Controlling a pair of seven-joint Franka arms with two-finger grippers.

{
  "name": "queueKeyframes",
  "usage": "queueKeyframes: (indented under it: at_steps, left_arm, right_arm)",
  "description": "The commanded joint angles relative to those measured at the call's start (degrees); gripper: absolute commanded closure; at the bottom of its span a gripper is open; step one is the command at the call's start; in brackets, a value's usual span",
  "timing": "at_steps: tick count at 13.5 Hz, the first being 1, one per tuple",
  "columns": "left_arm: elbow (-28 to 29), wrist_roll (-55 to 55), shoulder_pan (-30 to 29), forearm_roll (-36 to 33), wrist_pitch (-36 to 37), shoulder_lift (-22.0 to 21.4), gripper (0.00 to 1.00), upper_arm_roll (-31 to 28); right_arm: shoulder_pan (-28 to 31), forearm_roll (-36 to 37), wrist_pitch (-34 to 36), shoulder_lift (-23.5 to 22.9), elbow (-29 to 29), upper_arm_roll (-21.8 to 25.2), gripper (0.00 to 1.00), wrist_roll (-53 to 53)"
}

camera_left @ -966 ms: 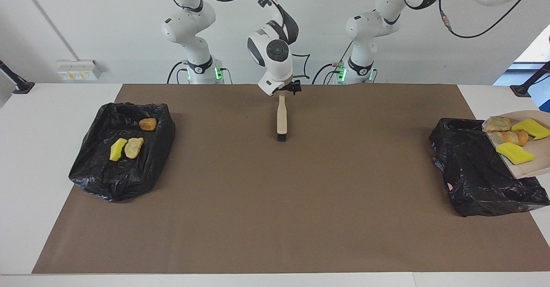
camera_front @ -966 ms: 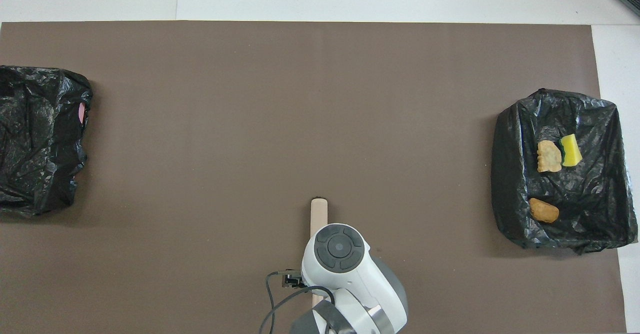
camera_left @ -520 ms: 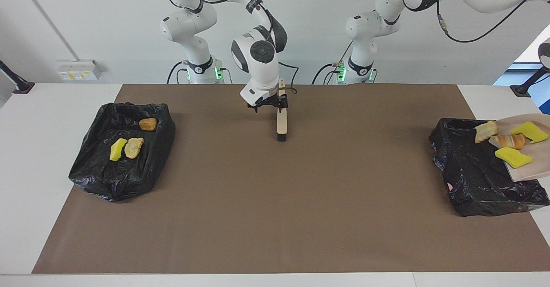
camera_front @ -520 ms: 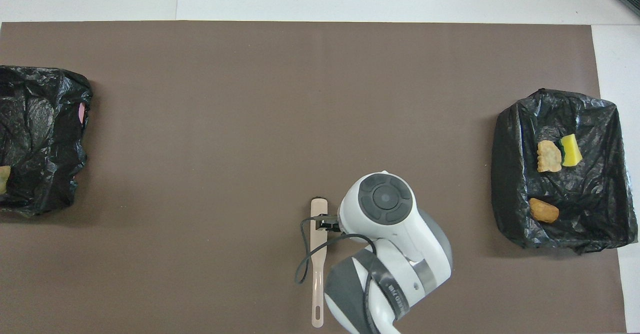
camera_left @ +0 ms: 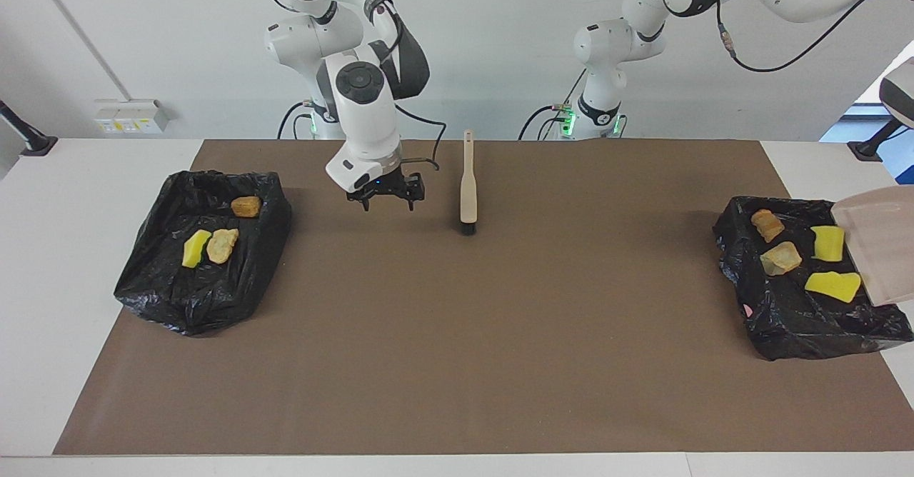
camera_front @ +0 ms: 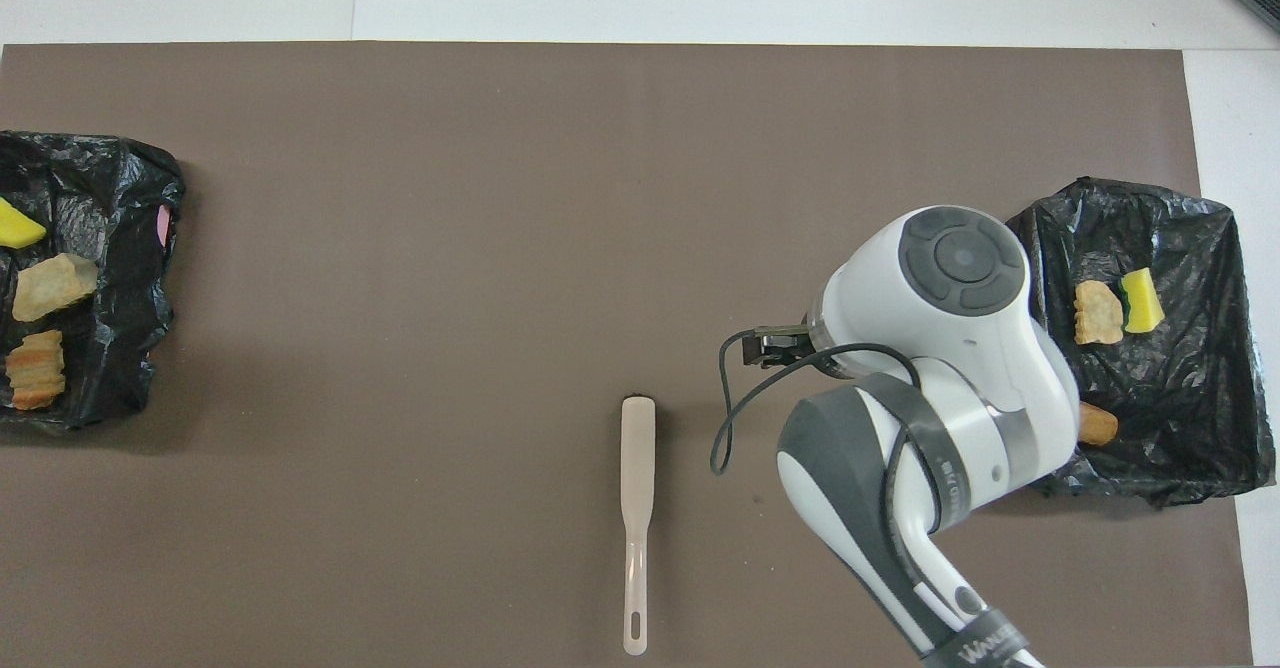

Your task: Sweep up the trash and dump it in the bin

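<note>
Two black-bagged bins hold the trash. In the bin [camera_left: 800, 327] at the left arm's end lie two yellow sponge chunks [camera_left: 832, 285] and two bread-like pieces [camera_left: 780, 258]. A beige dustpan [camera_left: 875, 245] hangs steeply tilted over this bin, and the left gripper holding it is out of view. The bin [camera_left: 193, 305] at the right arm's end holds one yellow chunk [camera_left: 194, 247] and two brown pieces [camera_left: 246, 206]. My right gripper [camera_left: 388, 206] hovers open and holds nothing, over the mat between that bin and the brush [camera_left: 468, 191].
The brush [camera_front: 637, 488] lies flat on the brown mat [camera_front: 450, 198] near the robots, bristles pointing away from them. White table surrounds the mat. The right arm's wrist [camera_front: 955, 278] partly covers the bin [camera_front: 1180, 448] at its end in the overhead view.
The dustpan has tipped further and its four pieces have slid off into the bin below. The right gripper has moved from the brush handle toward the bin at the right arm's end.
</note>
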State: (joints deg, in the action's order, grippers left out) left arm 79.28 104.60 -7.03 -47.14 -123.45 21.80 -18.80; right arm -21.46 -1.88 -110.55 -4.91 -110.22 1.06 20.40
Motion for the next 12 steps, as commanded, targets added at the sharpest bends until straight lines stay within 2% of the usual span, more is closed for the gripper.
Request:
queueKeyframes:
  at_steps: [1, 4, 6, 9, 12]
  left_arm:
    - [2.11, -3.96, 2.28, -5.31, 3.03, -3.25, 1.00, -0.10]
    - [1.58, -4.92, 3.42, -8.92, 5.41, -4.30, 1.00, 0.07]
    - [1.41, -5.54, 3.78, -8.84, 6.11, -5.45, 1.00, 0.16]
    - [1.23, -5.63, 3.52, -6.66, 9.19, -6.50, 1.00, 3.58]
    - [1.23, -5.46, 3.60, -0.86, 12.69, -7.73, 1.00, 5.77]
  right_arm:
    - [5.17, 1.17, 5.15, 0.25, 4.38, -0.62, 0.00, -5.26]
    - [11.16, 1.17, 8.15, 2.35, 6.68, -0.62, 0.00, -10.20]
    - [13.97, 1.17, 8.94, 4.28, 7.03, -0.54, 0.00, -10.47]
    - [16.18, 1.26, 10.52, 6.66, 7.29, -0.10, 0.00, -12.14]
    - [17.76, 3.18, 12.45, 8.24, 9.65, 0.17, 0.00, -12.93]
